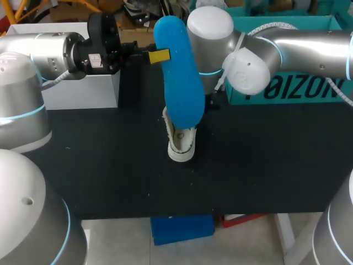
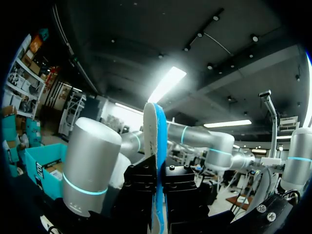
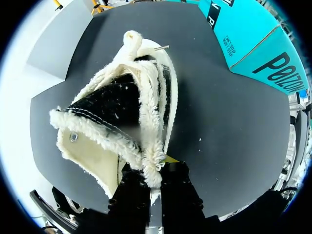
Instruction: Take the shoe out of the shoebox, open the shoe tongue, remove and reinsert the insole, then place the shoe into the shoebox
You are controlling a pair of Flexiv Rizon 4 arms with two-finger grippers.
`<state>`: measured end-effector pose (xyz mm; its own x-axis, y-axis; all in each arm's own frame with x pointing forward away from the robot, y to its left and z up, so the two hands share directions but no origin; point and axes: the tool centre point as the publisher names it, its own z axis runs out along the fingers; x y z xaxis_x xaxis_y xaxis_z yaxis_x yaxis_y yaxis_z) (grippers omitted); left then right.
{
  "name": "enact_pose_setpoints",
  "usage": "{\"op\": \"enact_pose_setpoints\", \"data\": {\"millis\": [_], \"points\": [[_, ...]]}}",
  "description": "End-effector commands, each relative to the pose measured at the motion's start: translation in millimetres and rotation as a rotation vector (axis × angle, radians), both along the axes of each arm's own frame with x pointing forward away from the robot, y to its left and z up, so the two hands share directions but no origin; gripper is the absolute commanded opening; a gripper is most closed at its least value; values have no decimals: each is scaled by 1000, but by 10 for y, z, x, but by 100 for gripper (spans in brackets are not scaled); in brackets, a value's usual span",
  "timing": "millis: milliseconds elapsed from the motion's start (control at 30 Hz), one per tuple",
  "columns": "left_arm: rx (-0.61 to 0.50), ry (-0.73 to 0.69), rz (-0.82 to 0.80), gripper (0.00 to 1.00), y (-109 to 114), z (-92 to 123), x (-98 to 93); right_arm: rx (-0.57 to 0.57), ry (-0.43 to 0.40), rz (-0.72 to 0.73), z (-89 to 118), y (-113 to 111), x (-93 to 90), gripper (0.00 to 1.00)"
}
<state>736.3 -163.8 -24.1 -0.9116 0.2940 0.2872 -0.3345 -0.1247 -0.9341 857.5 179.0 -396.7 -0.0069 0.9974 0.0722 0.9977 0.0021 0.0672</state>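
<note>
A blue insole hangs upright above the table, and my left gripper is shut on its upper edge from the left. In the left wrist view the insole stands edge-on between the black fingers of my left gripper. Below it, a cream shoe with fleece lining stands on the black mat. My right gripper is shut on the fleecy collar of the shoe, whose mouth gapes open. In the head view the insole and my right arm's wrist hide the right gripper. The teal shoebox stands at the back right.
A white box stands at the back left under my left arm. The teal shoebox lies beyond the shoe to the right gripper's side. The black mat covers the table up to its front edge.
</note>
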Motion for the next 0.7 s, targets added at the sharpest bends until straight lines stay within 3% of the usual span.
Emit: {"op": "enact_pose_setpoints", "data": {"millis": [33, 100, 133, 167, 200, 233, 467, 700], "points": [[-1, -1, 3, 0, -4, -12, -13, 3, -2, -3, -47, -8, -11, 0], [-1, -1, 3, 0, -4, -12, -13, 2, -1, -5, -59, -23, -21, 0], [-1, -1, 3, 0, -4, -12, -13, 4, -2, -7, -64, -27, -24, 10], [-1, -1, 3, 0, -4, -12, -13, 4, -3, -8, -67, -31, -28, 40], [-1, -1, 3, 0, -4, -12, -13, 0, -5, -11, -70, -34, -32, 87], [-1, -1, 3, 0, -4, -12, -13, 2, -8, -19, -71, -42, -42, 100], [-1, -1, 3, 0, -4, -12, -13, 61, -67, -34, 128, -79, -85, 100], [-1, -1, 3, 0, -4, -12, -13, 239, -119, -31, 451, -141, -148, 100]]}}
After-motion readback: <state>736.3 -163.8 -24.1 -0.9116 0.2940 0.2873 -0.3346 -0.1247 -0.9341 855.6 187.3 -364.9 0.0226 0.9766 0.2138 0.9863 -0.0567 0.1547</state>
